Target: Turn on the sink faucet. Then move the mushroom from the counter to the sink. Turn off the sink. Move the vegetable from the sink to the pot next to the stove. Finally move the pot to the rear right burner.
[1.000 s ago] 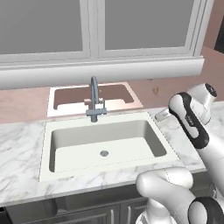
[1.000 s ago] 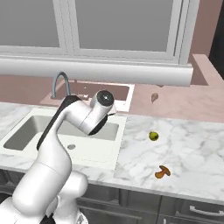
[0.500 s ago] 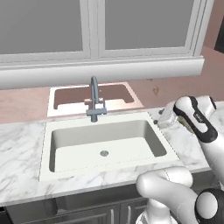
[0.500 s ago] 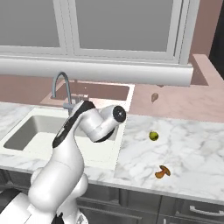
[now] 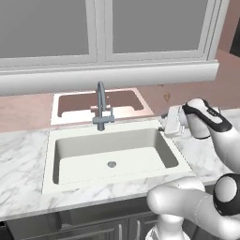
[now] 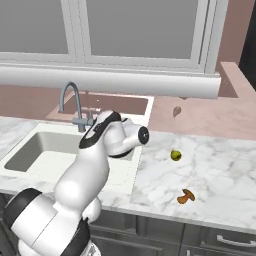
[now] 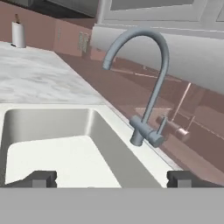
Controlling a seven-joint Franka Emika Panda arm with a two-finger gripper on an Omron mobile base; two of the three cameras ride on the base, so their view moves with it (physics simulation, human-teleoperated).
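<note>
Faucet (image 7: 148, 83) at rear rim of sink (image 5: 112, 159), its short lever (image 7: 162, 124) beside the base, no water seen; tool (image 7: 111, 178) hovers over the basin's right end w/ jaws wide, holding nothing, aimed at the lever; mushroom (image 6: 186, 196) lies on the table (image 6: 210, 180) well right of sink, near a green veg (image 6: 175, 155). Risks: a tip could strike the spout or slide off the slim lever if approach is off-line; water then stays off.
</note>
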